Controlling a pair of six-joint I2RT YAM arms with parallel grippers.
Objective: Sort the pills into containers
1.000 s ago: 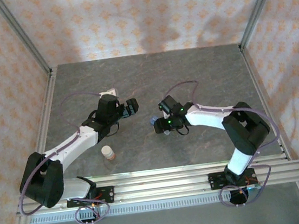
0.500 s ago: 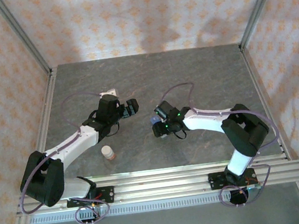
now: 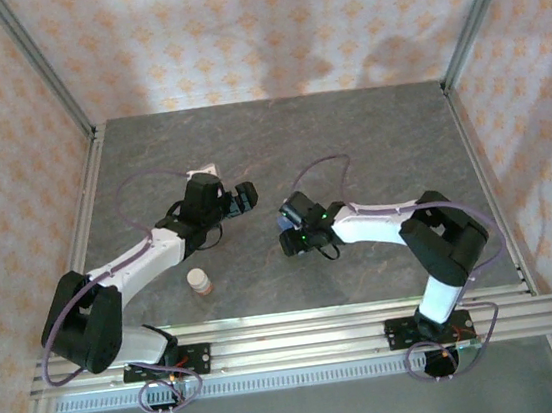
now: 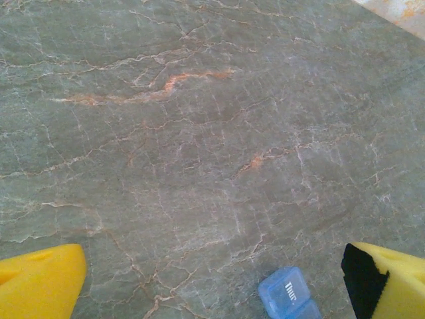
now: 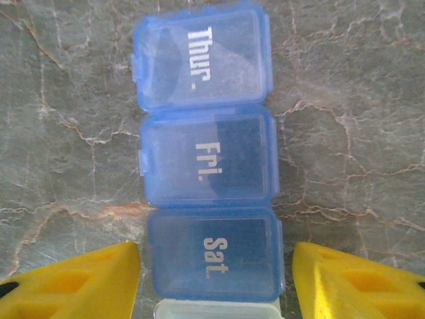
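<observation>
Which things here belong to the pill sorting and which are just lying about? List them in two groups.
For the job:
- pill box, lids Thur., Fri. and Sat. shut
- right gripper, open, fingers either side of the Sat. end
- left gripper, open over bare table

Lying about:
- white-capped bottle, upright, apart from both grippers

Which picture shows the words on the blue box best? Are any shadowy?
Right wrist view: the pill box is close and sharp, Thur., Fri. and Sat. easy to read, the lower lids darker. Left wrist view: the pill box is small at the bottom edge, its word soft. Top external view: blurry grey shadows fall on the back wall.
</observation>
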